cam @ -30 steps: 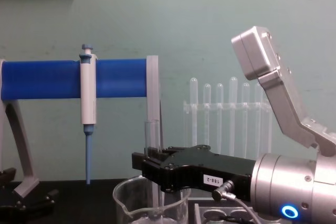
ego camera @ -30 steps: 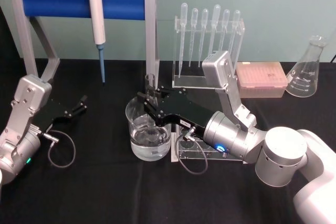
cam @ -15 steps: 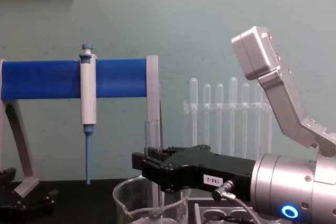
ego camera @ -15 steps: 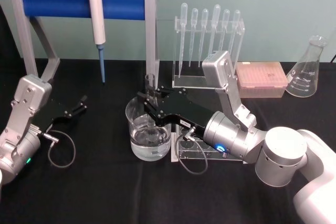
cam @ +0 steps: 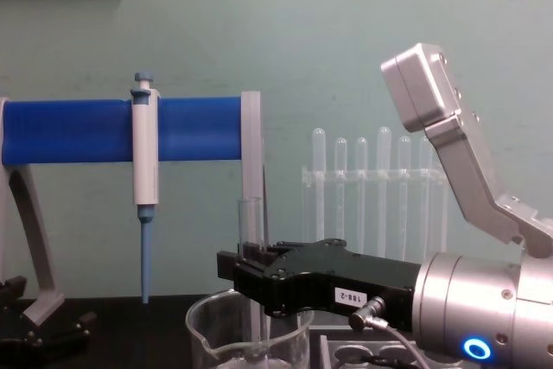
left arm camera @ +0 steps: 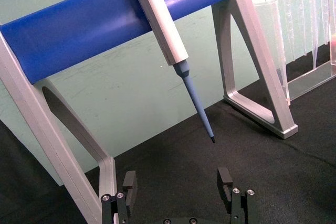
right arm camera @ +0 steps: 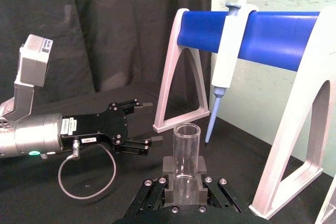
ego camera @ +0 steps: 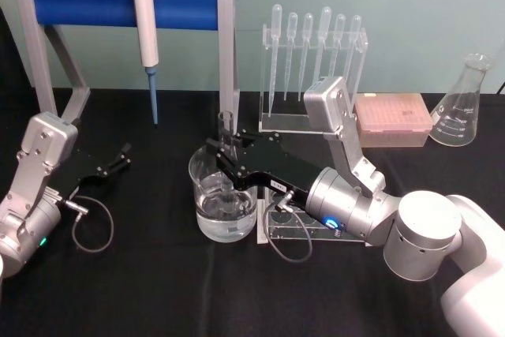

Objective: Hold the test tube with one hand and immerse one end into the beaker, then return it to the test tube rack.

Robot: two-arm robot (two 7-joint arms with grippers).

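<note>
With jaws of the right gripper pinching the test tube mid-length, holds it upright over the beaker, lower end down inside the glass; cannot tell how deep it sits in the water. Looks like the dip stage, leaving the lift-out and the return to the test tube rack just beside the beaker. Parks the left gripper well apart above the bench, jaws spread, holding nothing.
</note>
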